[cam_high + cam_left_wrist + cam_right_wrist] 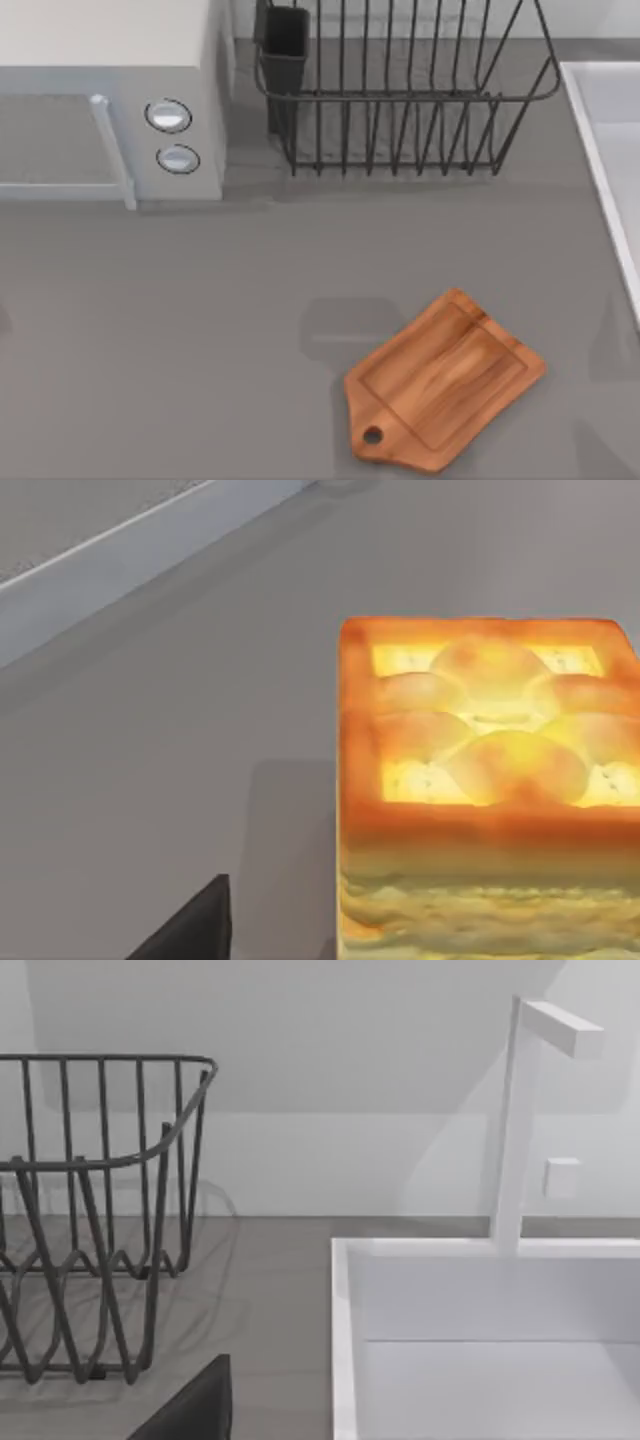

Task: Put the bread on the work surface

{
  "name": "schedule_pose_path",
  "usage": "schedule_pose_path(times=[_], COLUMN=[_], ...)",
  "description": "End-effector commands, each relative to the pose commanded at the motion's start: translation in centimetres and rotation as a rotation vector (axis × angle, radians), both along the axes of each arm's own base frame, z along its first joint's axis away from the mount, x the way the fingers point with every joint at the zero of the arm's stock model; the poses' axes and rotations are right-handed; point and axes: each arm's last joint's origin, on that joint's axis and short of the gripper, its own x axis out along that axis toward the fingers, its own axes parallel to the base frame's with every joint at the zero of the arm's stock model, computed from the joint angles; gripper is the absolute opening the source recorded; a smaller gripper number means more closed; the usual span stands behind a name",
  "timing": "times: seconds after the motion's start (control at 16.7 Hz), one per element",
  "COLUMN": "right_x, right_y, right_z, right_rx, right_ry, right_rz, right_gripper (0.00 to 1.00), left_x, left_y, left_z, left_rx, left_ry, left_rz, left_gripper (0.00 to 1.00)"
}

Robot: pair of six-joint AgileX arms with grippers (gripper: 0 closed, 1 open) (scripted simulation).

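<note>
Orange-brown bread [487,780] lies close below left pincer.

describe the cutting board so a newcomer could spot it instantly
Start at the black wire dish rack at the back of the grey counter, then come forward. The cutting board lies flat there, angled: reddish-brown wood, grooved rim, short handle with a round hole.

Even, soft light covers my table [180,340], with faint blurred shadows left of the work surface [445,380] and under the wire rack [400,100], while the bread [490,780] at my left wrist glows overbright, its yellow face nearly washed out.
</note>
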Motion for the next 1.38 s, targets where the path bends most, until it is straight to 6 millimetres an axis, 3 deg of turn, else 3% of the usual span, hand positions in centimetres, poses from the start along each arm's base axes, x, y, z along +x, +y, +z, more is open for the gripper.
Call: schedule_pose_path(times=[0.24, 0.72, 1.08, 1.38], right_x=[0.0, 0.0, 0.0, 0.0], right_y=[0.0, 0.0, 0.0, 0.0], right_z=[0.0, 0.0, 0.0, 0.0], right_rx=[0.000, 0.000, 0.000, 0.000], right_ry=[0.000, 0.000, 0.000, 0.000], right_rz=[0.000, 0.000, 0.000, 0.000], right_gripper=[1.00, 1.00, 1.00, 1.00], left_x=[0.7, 3.2, 3.5, 3.5], left_y=[-0.9, -5.0, -5.5, -5.5], left_z=[-0.3, -2.1, -2.1, -2.1], left_rx=[-0.004, 0.001, -0.002, -0.002], left_ry=[0.002, -0.002, -0.001, -0.001], left_rz=[0.004, 0.007, 0.006, 0.006], left_gripper=[1.00, 1.00, 1.00, 0.62])
